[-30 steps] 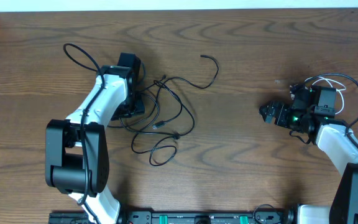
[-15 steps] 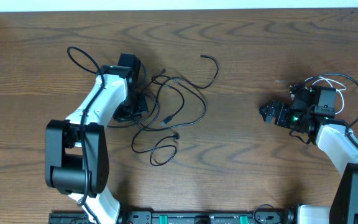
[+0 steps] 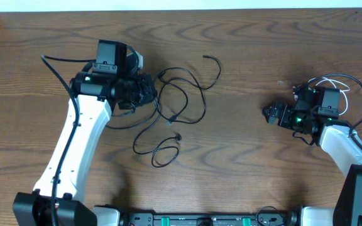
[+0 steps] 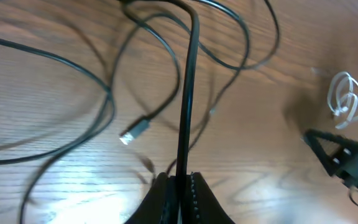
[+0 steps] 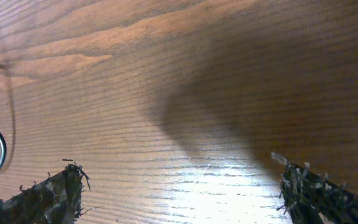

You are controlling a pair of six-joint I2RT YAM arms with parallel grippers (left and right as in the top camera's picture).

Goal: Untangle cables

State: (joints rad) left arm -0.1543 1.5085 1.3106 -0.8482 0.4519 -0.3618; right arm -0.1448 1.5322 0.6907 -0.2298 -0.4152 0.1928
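Overhead I get even, soft light. Both wrist views show glare on the table; the cables look blurred in the left one.

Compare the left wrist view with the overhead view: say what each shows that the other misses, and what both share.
Only the left wrist view: the left pincer shut on one black cable strand, seen up close; the overhead view hides that grip under the wrist.
Only the overhead view: the left arm along its whole length, and the right arm behind its pincer.
Both: the black tangle, the white cable, the open right pincer and the wooden table.
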